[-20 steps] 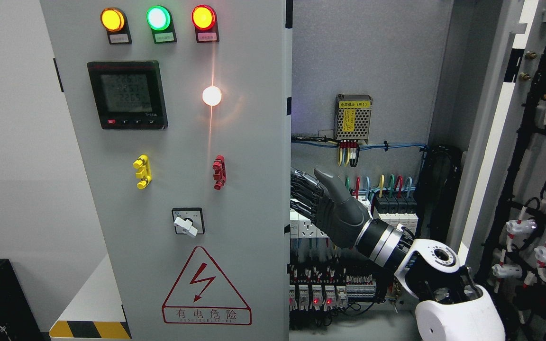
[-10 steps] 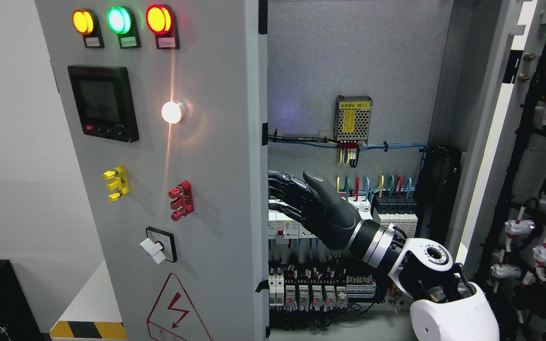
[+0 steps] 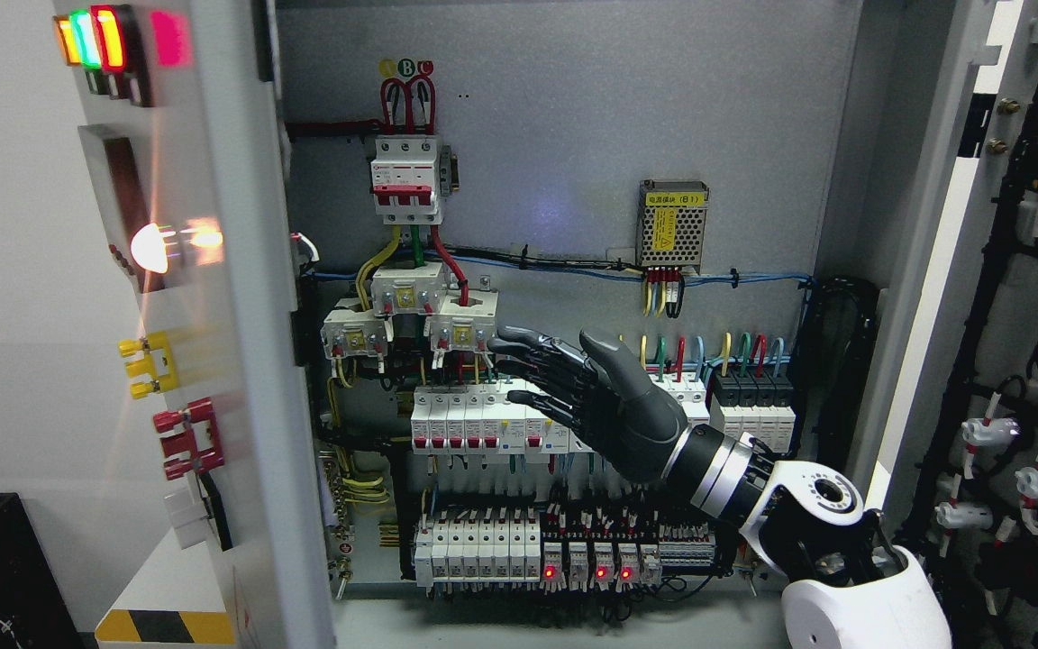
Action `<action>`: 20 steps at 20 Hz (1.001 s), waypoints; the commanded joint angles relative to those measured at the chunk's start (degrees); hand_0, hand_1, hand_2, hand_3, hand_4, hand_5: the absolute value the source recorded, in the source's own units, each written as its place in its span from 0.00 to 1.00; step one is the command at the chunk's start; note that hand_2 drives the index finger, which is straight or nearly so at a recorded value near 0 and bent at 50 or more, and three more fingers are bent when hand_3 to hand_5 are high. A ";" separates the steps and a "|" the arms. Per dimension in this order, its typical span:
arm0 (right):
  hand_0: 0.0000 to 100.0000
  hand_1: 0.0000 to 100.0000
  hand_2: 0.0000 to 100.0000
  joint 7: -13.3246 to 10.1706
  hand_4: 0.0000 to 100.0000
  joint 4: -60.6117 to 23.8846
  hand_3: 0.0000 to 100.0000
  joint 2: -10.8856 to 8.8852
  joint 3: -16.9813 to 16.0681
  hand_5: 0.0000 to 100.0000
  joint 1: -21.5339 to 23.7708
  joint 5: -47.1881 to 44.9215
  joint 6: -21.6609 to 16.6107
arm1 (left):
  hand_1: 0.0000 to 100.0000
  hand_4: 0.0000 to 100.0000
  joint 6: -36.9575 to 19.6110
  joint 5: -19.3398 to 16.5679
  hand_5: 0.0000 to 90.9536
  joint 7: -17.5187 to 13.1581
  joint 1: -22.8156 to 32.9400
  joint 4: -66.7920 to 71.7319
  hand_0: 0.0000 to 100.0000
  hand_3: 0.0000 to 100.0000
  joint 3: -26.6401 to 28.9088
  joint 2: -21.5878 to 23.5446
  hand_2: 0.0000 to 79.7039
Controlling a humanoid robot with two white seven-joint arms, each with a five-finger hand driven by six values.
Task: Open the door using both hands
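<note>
Left door [image 3: 240,361] swung wide (nearly edge-on), right hand [image 3: 605,406] inside cabinet, fingers [image 3: 528,347] spread, holding nothing

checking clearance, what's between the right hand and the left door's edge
In the head view, only cabinet parts: white breaker row and transformer blocks behind the gap between right hand and left door.

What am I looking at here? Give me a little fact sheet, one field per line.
place: electrical cabinet, wiring and breakers exposed
left door: swung wide, seen nearly edge-on
right door: open at the right
right hand: fingers spread, holding nothing, in front of the breaker rows
contact: hand touches neither door
left hand: not in view
door lamps: lit
</note>
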 commanded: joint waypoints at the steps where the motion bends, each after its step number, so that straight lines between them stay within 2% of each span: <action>1: 0.19 0.00 0.00 -0.04 0.00 -4.08 0.00 -0.20 2.39 0.00 1.59 -0.19 -0.04 | 0.00 0.00 0.04 0.00 0.00 0.03 0.00 0.00 0.00 0.00 0.00 0.01 0.00; 3: 0.19 0.00 0.00 -0.04 0.00 -4.61 0.00 -0.20 2.65 0.00 1.76 -0.19 -0.04 | 0.00 0.00 0.04 0.00 0.00 0.03 0.00 0.00 0.00 0.00 0.00 0.01 0.00; 5: 0.19 0.00 0.00 -0.04 0.00 -5.66 0.00 -0.20 4.40 0.00 2.11 -0.19 -0.13 | 0.00 0.00 0.04 0.00 0.00 0.03 0.00 0.00 0.00 0.00 0.00 0.01 0.00; 7: 0.19 0.00 0.00 -0.04 0.00 -7.24 0.00 -0.81 6.77 0.00 3.51 -0.19 -0.13 | 0.00 0.00 0.04 0.00 0.00 0.03 0.00 0.00 0.00 0.00 0.00 0.01 0.00; 11: 0.19 0.00 0.00 -0.04 0.00 -9.53 0.00 -1.16 8.97 0.00 6.76 -0.19 -0.13 | 0.00 0.00 0.04 0.00 0.00 0.03 0.00 0.00 0.00 0.00 0.00 0.01 0.00; 16: 0.19 0.00 0.00 -0.13 0.00 -10.85 0.00 -1.16 13.63 0.00 10.45 -0.11 -0.13 | 0.00 0.00 0.04 0.00 0.00 0.03 0.00 0.00 0.00 0.00 0.00 0.01 0.00; 20: 0.19 0.00 0.00 -0.04 0.00 -10.85 0.00 -1.16 19.08 0.00 13.44 -0.11 -0.22 | 0.00 0.00 0.04 0.00 0.00 0.03 0.00 0.00 0.00 0.00 0.00 0.01 0.00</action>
